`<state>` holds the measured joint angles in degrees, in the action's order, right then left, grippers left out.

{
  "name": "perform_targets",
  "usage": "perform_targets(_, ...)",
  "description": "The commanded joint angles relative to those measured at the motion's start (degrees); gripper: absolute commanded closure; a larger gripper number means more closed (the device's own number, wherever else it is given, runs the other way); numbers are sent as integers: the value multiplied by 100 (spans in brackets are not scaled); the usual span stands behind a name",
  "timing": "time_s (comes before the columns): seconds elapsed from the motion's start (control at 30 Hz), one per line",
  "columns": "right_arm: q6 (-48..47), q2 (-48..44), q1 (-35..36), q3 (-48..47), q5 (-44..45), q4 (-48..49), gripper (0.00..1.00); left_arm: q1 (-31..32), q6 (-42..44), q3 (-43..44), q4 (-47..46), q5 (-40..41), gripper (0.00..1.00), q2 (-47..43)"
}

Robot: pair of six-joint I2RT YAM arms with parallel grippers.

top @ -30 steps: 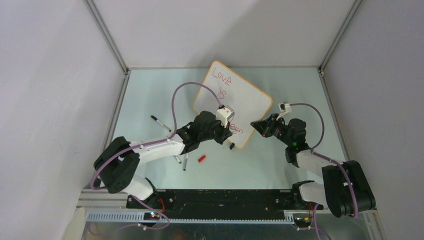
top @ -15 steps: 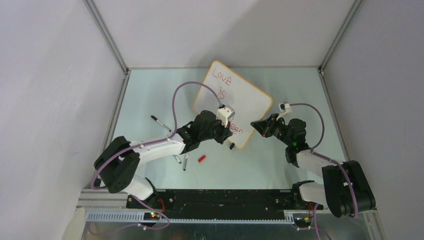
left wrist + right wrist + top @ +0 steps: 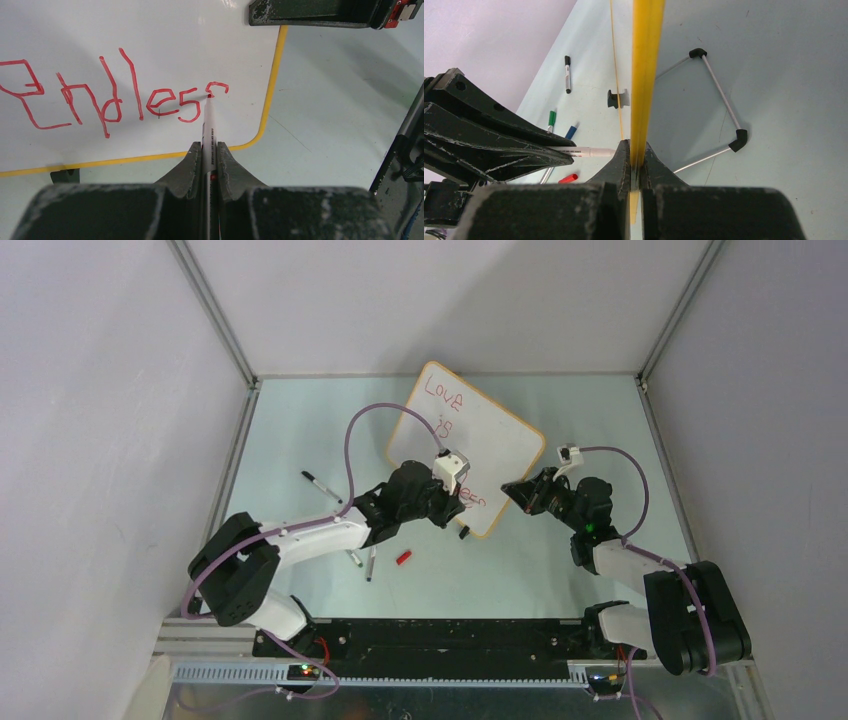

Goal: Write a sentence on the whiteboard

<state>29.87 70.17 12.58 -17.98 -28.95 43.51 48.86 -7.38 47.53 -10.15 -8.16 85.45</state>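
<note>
The whiteboard [image 3: 495, 435] lies tilted on the table, its thin yellow-orange frame [image 3: 272, 80] showing in the left wrist view. The sentence is in red: "Love" [image 3: 441, 388], "is" [image 3: 447, 426], and a third line reading "Endles" [image 3: 115, 97] plus the top curve of one more letter [image 3: 218, 86]. My left gripper [image 3: 208, 147] is shut on a white marker [image 3: 208, 122] whose red tip touches that curve. My right gripper [image 3: 636, 146] is shut on the board's frame edge [image 3: 646, 60], at the board's right side.
A black-capped marker [image 3: 320, 485] lies left of the board, with more markers [image 3: 370, 562] and a red cap [image 3: 404, 557] beside the left arm. A black clip foot [image 3: 464, 532] sits at the board's near edge. A wire stand [image 3: 719, 100] lies under the board.
</note>
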Motion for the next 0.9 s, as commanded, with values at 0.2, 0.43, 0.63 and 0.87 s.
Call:
perform_targets(0.2,-297,-119,25,-10,-34,-62,100,111,219,95,-87,-174,100,-23)
perform_targets(0.43,-307,-124,21,-8,-33,-65,100,168,275,124,-40,-145,100,-22)
perform_targets(0.63,-306,-134,23,-13,-35,-70,100,184,293,129,-20,-152,100,-16)
perform_targets(0.87,-306,-144,25,-8,-31,-85,100,188,298,114,56,-79,100,-29)
